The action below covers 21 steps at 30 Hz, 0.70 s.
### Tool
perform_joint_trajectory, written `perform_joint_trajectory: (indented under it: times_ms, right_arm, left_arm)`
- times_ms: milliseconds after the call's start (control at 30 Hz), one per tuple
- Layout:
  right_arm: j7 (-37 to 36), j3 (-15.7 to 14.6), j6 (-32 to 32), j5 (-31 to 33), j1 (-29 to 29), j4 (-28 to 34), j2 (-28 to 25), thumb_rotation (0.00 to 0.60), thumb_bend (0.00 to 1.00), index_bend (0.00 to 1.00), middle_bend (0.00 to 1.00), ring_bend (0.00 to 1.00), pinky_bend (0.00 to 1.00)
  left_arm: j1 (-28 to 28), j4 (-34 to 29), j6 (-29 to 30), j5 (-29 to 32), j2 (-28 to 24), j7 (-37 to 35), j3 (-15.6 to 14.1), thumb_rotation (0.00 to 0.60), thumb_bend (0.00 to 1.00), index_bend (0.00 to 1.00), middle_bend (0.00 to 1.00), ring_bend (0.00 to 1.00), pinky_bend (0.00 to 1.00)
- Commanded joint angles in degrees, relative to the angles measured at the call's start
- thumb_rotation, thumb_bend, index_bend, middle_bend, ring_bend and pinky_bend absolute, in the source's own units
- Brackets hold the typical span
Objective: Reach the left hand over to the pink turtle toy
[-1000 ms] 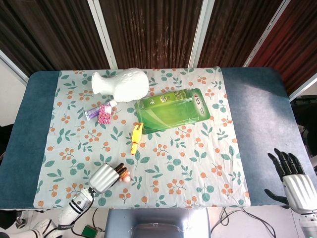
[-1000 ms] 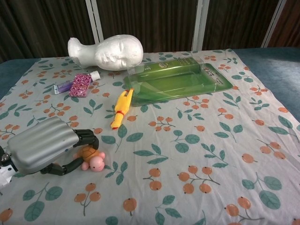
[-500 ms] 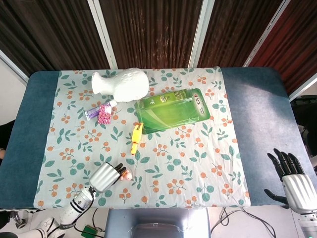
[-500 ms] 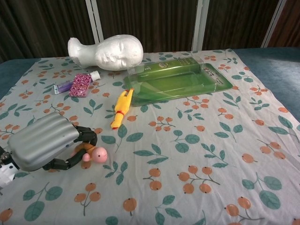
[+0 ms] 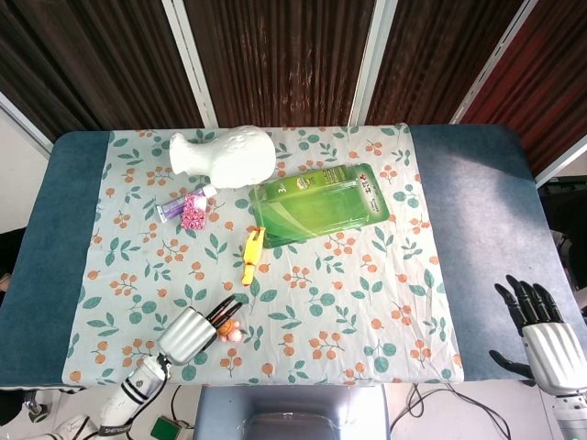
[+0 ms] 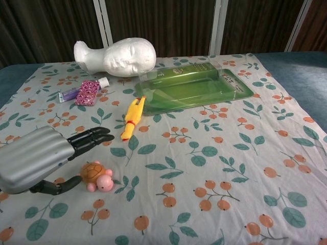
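The pink turtle toy (image 6: 97, 176) with a brown shell lies on the flowered cloth near the table's front left; in the head view the turtle (image 5: 234, 331) sits just beyond my left hand. My left hand (image 6: 36, 159) is open beside it, fingers (image 6: 92, 138) stretched out above and past the toy, thumb low at its left. Nothing is held. My left hand (image 5: 190, 333) reaches in over the front edge. My right hand (image 5: 543, 332) hangs off the table's right side, fingers apart and empty.
A white foam head (image 6: 115, 53) lies at the back. A green blister package (image 6: 194, 84) lies at centre right, a yellow rubber chicken (image 6: 132, 118) beside it. A pink glitter block (image 6: 88, 93) and a small tube (image 6: 68, 95) lie at the left.
My left hand's fingers have uncurled from around the turtle and the hand has drawn back slightly. The turtle now lies free on the cloth.
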<state>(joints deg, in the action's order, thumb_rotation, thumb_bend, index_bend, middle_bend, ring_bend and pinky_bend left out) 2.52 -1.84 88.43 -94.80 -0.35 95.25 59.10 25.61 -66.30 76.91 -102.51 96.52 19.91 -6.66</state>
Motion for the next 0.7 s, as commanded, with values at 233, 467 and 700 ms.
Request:
perform_joint_trajectory:
  times_ms: [233,467,700]
  right_arm:
    - [0.54,-0.05,-0.16,0.31,-0.11,-0.1,0.07,0.6,0.13,0.0,0.0,0.0,0.0]
    - [3.55,-0.32,-1.54,0.56,0.17,0.22,1.35,0.6,0.13,0.0,0.0,0.0,0.0]
    - [4.42,-0.61,-2.94,1.05,0.53,0.1,1.61,0.6,0.13,0.0,0.0,0.0,0.0]
  left_arm:
    - [-11.73,-16.38,10.29,4.4,-14.9,0.02,-4.83,0.6,0.36,0.0,0.01,0.21,0.53]
    - [-16.14,-16.69,20.61,1.52,-21.38,-10.51,-4.76,0.6,0.35,0.0,0.04,0.05,0.13]
    - [-16.67,-15.25,20.34,4.93,-22.7,-16.21,-1.05,0.6,0.35,0.0,0.04,0.04,0.12]
